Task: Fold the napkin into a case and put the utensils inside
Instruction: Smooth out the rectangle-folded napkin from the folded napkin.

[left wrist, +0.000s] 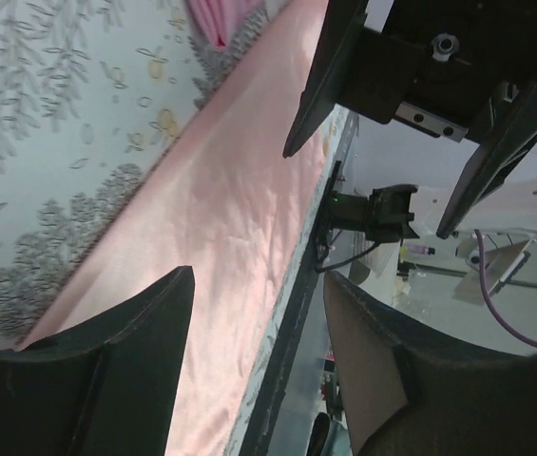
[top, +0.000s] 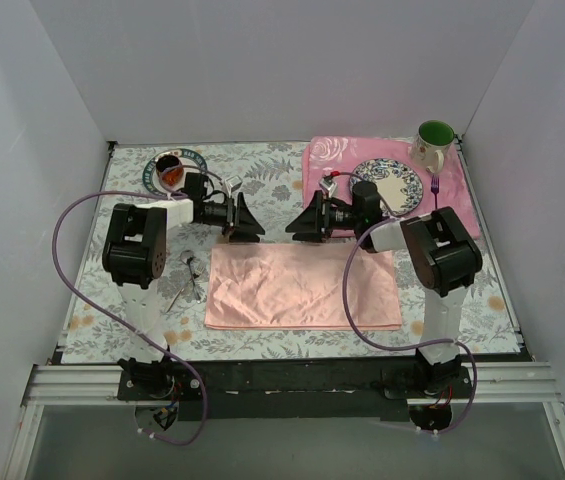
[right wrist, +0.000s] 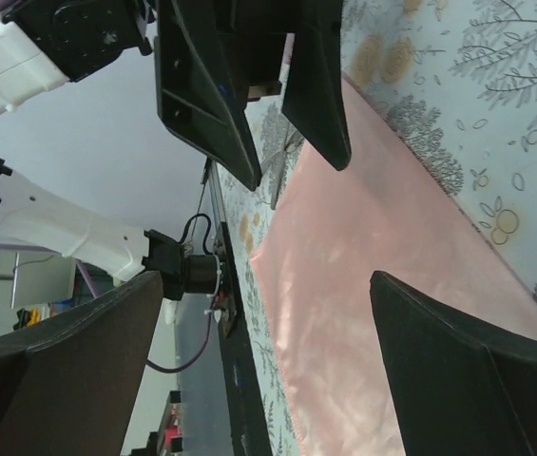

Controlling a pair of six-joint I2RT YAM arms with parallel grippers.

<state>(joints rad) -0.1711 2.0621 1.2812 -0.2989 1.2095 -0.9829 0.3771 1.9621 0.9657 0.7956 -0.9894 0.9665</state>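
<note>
Over the napkin point(top: 302, 287) it's wide open coming in from 6 o'clock. At its 12 o'clock edge the left gripper point(top: 259, 228) and right gripper point(top: 291, 229) sit nose to nose, blocking that side.

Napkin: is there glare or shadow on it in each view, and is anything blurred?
Top view: even light, napkin sharp, faint sheen. Left wrist: soft, faint sheen on it; near fingers dark, soft. Right wrist: similar sheen; fingers dark, slightly soft.

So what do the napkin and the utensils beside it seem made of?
The napkin: soft cloth, probably satin-like, given its faint sheen and shallow creases. The utensils: likely polished metal, thin and silvery with glints, though small here.
</note>
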